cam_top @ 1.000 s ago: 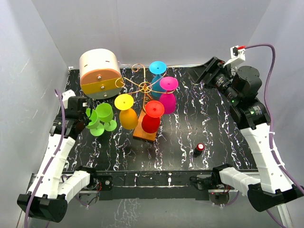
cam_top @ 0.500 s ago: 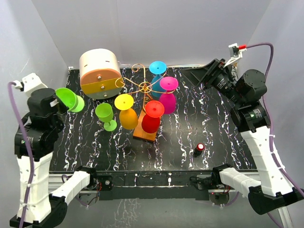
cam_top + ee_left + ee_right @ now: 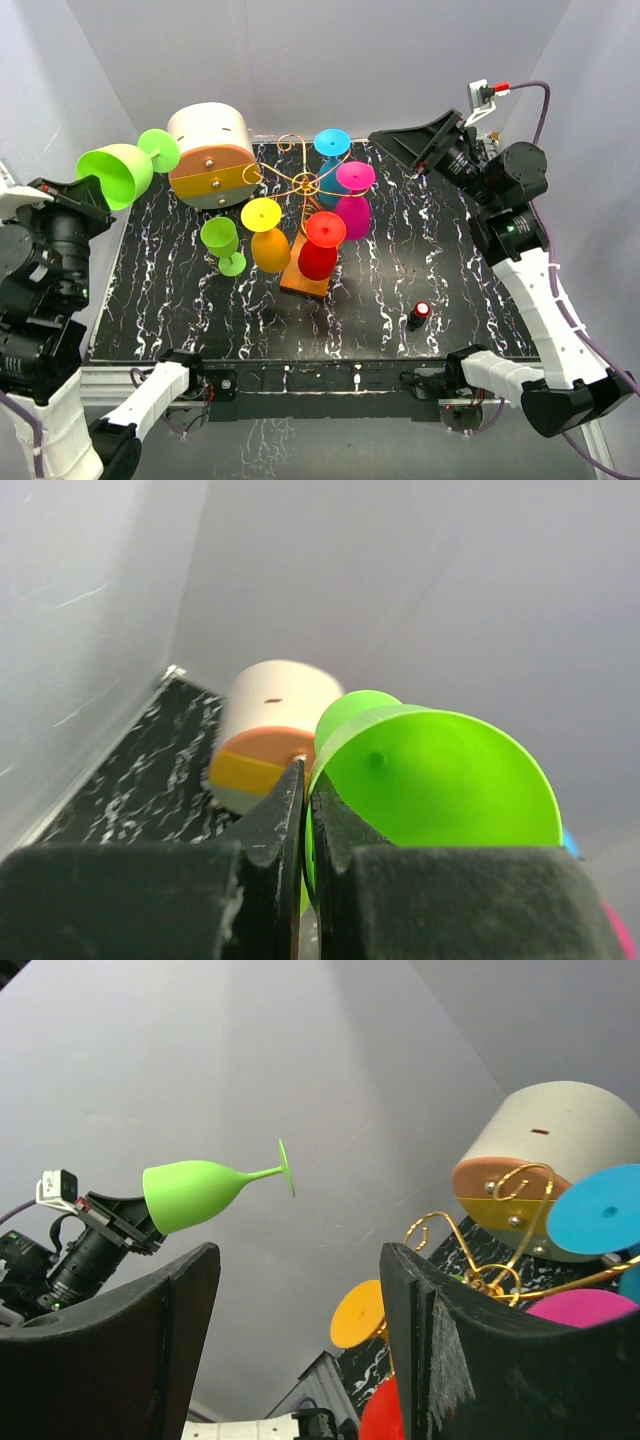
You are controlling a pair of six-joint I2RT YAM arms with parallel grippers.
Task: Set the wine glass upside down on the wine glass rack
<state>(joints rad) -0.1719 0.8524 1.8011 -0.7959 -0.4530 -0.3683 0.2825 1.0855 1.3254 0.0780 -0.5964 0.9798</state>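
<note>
Plain white walls (image 3: 330,60) enclose a black marbled table (image 3: 450,270)

top: high, downward | wrists: raised, roughly level | shared: green wine glass (image 3: 112,175)

White-shelled arms (image 3: 545,290) with black joints (image 3: 515,175) and purple cables (image 3: 530,85).

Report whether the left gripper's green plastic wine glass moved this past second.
Yes. The held green plastic wine glass went from below the cream-and-orange drum-shaped box to its left, seen overhead.
</note>
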